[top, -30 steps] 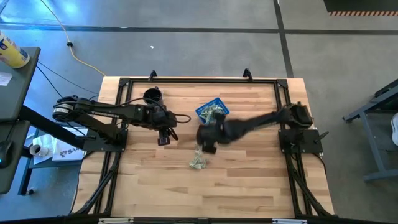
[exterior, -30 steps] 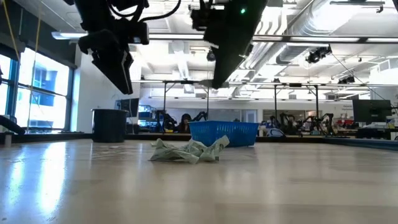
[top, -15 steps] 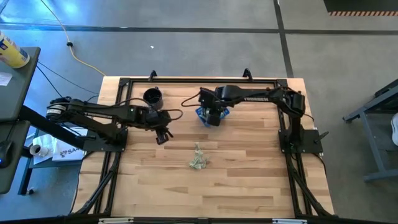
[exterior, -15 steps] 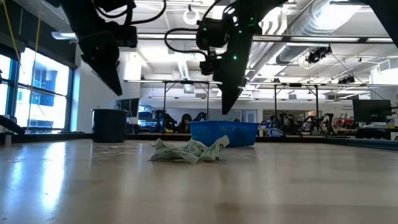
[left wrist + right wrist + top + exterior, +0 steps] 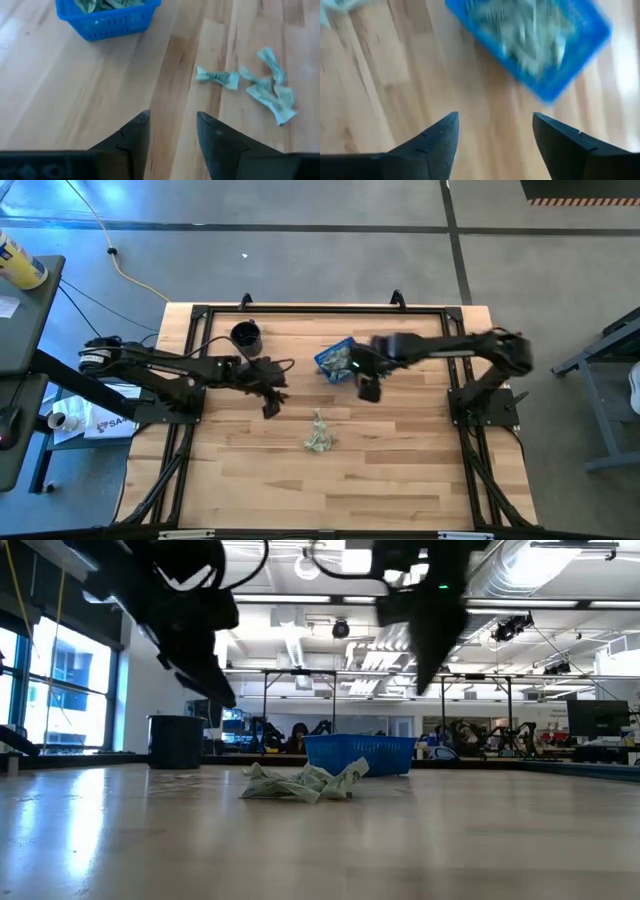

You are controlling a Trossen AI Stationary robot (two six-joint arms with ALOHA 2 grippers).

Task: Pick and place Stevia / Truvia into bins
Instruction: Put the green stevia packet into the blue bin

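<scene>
Stevia packets (image 5: 318,435) lie in a small crumpled heap on the wooden table (image 5: 400,470), below centre in the high view, apart from both arms. More packets fill the blue basket (image 5: 335,358) above them. The right gripper (image 5: 368,388) hangs just right of the basket, up and right of the heap, fingers spread wide and holding nothing. The left gripper (image 5: 270,406) hovers up and left of the heap, fingers parted and empty. A black cup (image 5: 245,335) stands at upper left.
</scene>
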